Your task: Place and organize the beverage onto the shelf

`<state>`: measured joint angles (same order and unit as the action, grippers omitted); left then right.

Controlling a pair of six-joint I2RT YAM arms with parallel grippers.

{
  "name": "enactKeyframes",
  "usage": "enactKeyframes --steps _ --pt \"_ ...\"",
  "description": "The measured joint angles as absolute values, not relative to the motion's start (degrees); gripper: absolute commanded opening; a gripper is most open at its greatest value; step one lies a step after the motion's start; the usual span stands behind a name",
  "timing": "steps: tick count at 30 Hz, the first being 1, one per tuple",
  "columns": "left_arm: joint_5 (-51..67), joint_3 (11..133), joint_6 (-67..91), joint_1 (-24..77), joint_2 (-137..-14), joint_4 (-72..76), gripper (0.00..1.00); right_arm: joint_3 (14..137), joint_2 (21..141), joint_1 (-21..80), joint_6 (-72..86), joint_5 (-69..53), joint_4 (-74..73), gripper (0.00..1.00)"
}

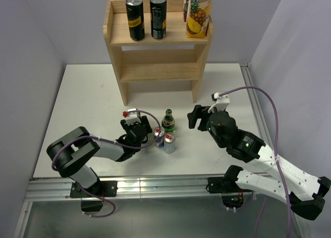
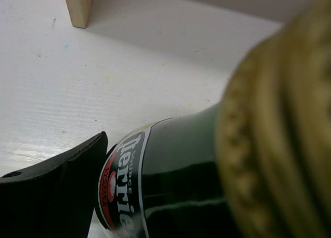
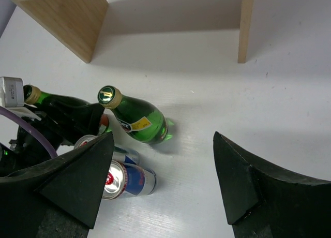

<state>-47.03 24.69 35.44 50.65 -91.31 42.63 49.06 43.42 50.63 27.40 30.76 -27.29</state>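
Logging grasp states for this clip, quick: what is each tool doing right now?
Left tool: closed on a green bottle.
Right tool: open, nothing between its fingers.

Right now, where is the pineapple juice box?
In the top view, the pineapple juice carton stands at the right end of the top tier of the shelf, right of the two black cans.

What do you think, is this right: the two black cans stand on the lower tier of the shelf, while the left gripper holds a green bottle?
Not quite. The black cans stand on the top tier of the shelf, not the lower one, as the top external view shows. The left gripper does hold a green bottle.
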Motion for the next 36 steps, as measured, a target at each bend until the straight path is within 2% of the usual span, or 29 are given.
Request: enactKeyframes --steps 13,23,29,36 --pt "-48.77 25.43 32.88 51.4 -78.0 21.32 0.0 48.27 43.27 50.65 27.59 30.33 -25.08 0.84" --pt "-48.34 32.12 27.83 51.35 -72.95 17.34 0.0 47.53 43.31 50.65 27.66 29.89 -23.62 0.84" --pt "-44.88 41.8 24.23 48.66 -73.41 13.96 0.0 47.51 43.31 50.65 27.66 29.93 -23.51 0.84" --pt "-39.42 59.53 20.93 41.71 -79.07 11.27 0.0 46.89 43.27 50.65 27.66 30.33 -23.31 0.84"
